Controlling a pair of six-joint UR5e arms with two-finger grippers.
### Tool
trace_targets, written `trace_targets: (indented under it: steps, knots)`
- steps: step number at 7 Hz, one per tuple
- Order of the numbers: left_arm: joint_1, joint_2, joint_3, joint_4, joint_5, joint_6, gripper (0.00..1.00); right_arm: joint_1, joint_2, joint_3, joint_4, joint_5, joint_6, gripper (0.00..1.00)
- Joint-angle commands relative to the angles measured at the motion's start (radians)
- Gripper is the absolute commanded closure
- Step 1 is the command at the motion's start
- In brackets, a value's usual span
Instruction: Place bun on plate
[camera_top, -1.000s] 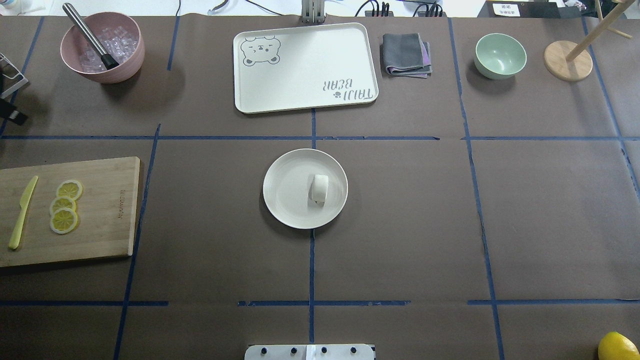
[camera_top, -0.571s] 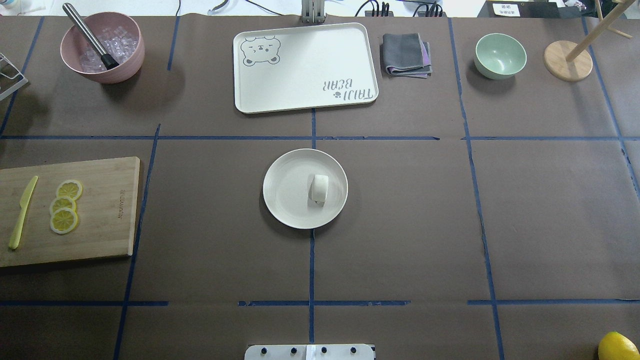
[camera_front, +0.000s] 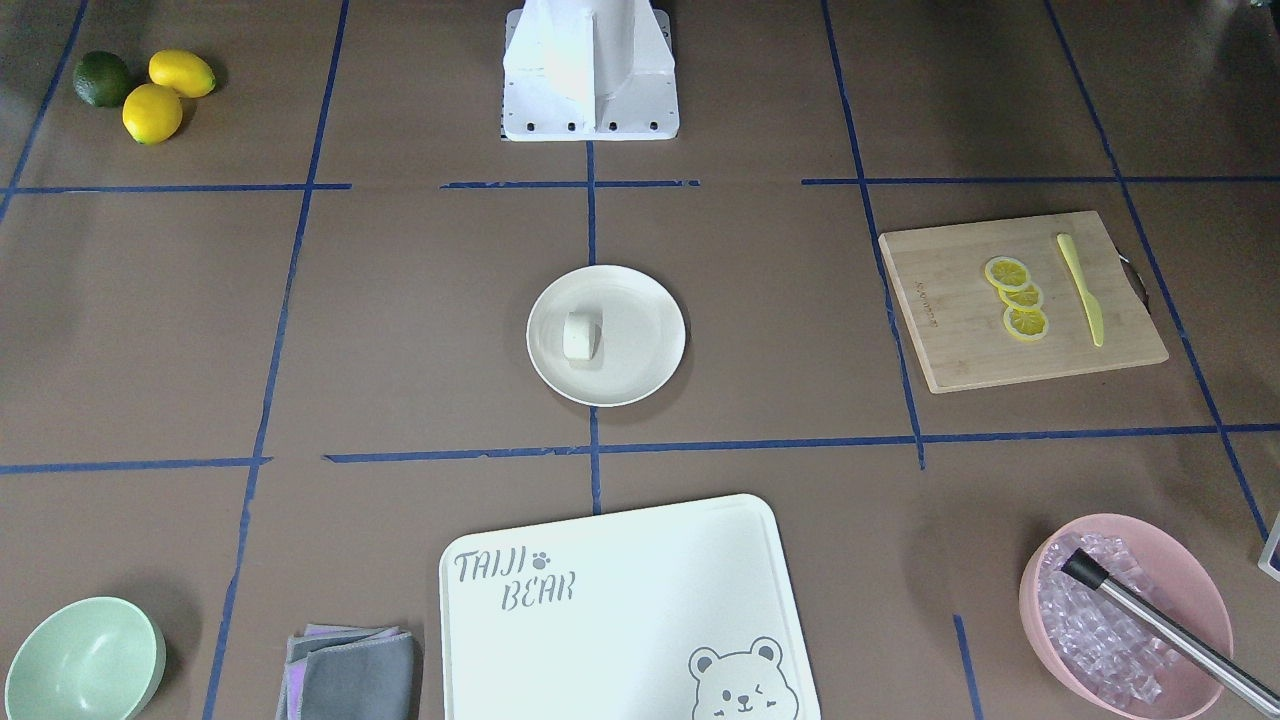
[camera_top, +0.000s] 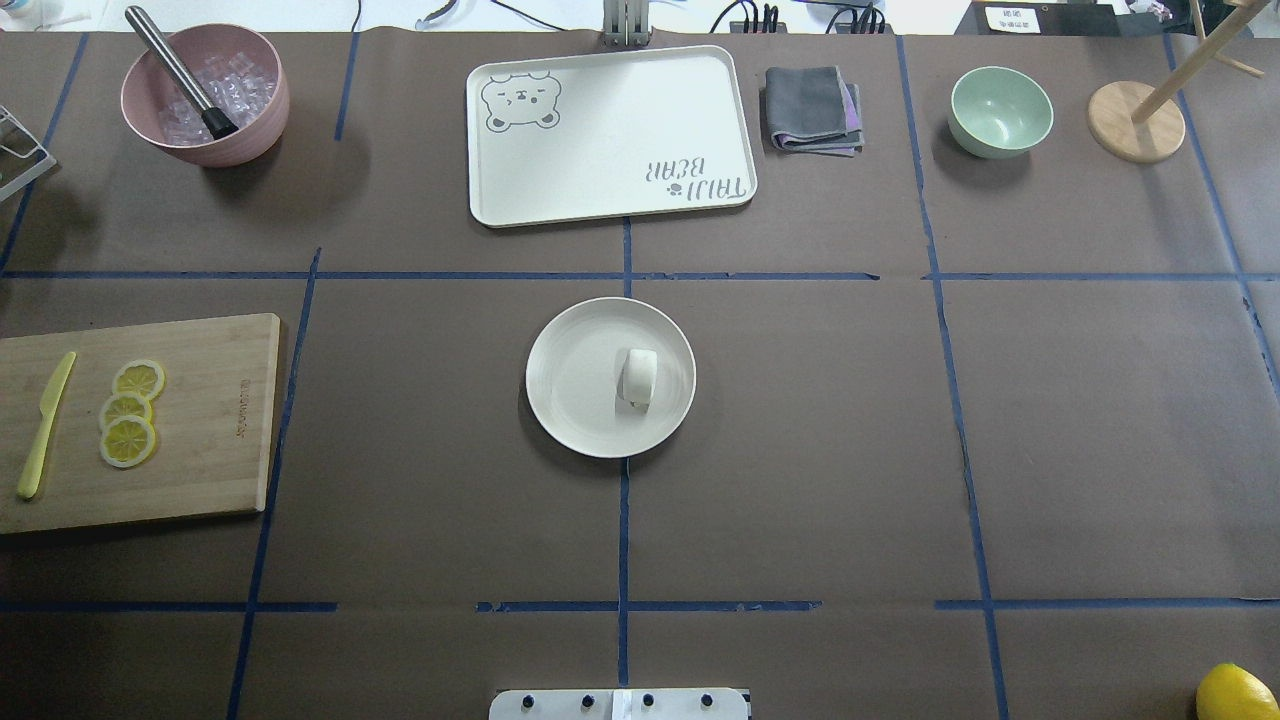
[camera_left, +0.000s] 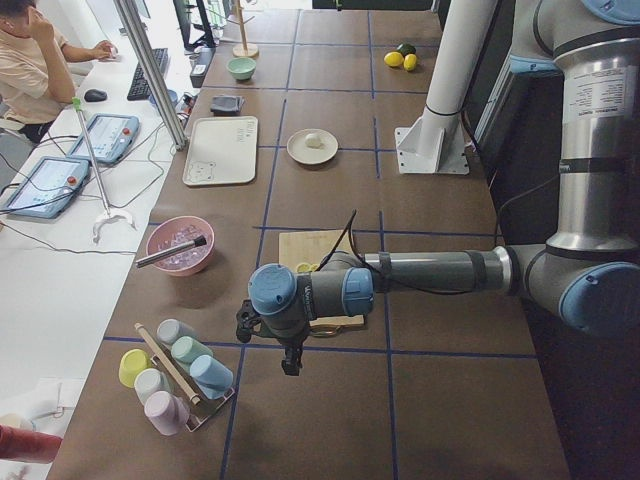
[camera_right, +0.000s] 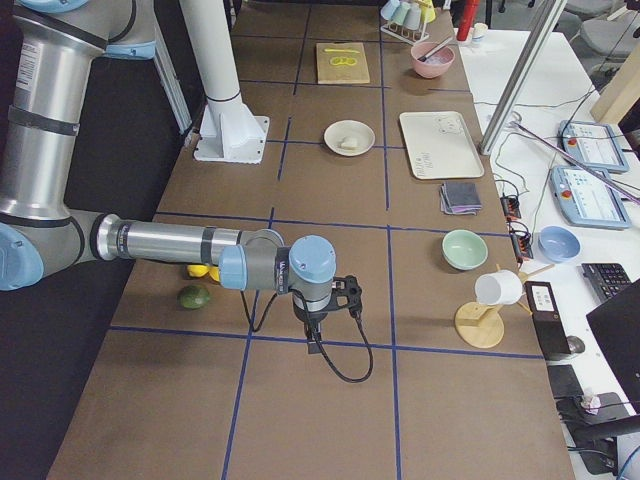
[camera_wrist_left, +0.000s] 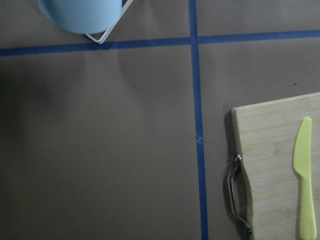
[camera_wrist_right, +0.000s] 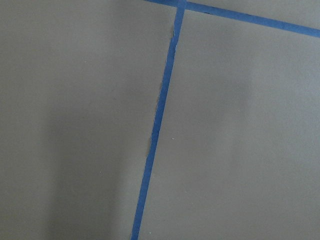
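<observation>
The small white bun (camera_top: 638, 377) (camera_front: 579, 336) lies on the round cream plate (camera_top: 570, 380) (camera_front: 640, 340) at the table's middle, right of the plate's centre in the overhead view. No gripper is near it. My left gripper (camera_left: 290, 360) shows only in the exterior left view, hanging well above the table past the cutting board's outer end. My right gripper (camera_right: 315, 345) shows only in the exterior right view, over bare table near the fruit. Whether either one is open or shut I cannot tell. The right wrist view shows only table paper and tape; the left one also shows a blue cup on the rack and the cutting board with the knife.
A cutting board (camera_top: 200, 420) with lemon slices (camera_top: 128, 412) and a yellow knife (camera_top: 45, 425) lies at the left. At the back stand a pink ice bowl (camera_top: 205, 95), the bear board (camera_top: 610, 135), a folded cloth (camera_top: 812, 108), a mint bowl (camera_top: 1000, 110) and a wooden stand (camera_top: 1136, 120). A cup rack (camera_left: 175, 375) sits by my left gripper.
A dark part of my left arm at the overhead view's left edge has slid out of view to the left. The bun and plate have not moved.
</observation>
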Motion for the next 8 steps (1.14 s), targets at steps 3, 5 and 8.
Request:
trace_targets:
  steps: [3, 5, 8]
  knots:
    - [0.002, 0.002, 0.007, 0.002, 0.007, 0.003, 0.00, -0.002, 0.001, 0.000, 0.001, -0.001, -0.004, 0.00]
    - [0.002, 0.000, 0.016, 0.001, 0.018, 0.000, 0.00, -0.002, 0.001, 0.000, 0.001, -0.001, -0.004, 0.00]
    - [0.002, 0.002, 0.014, 0.001, 0.018, 0.000, 0.00, -0.002, 0.001, -0.002, 0.001, -0.001, -0.003, 0.00]
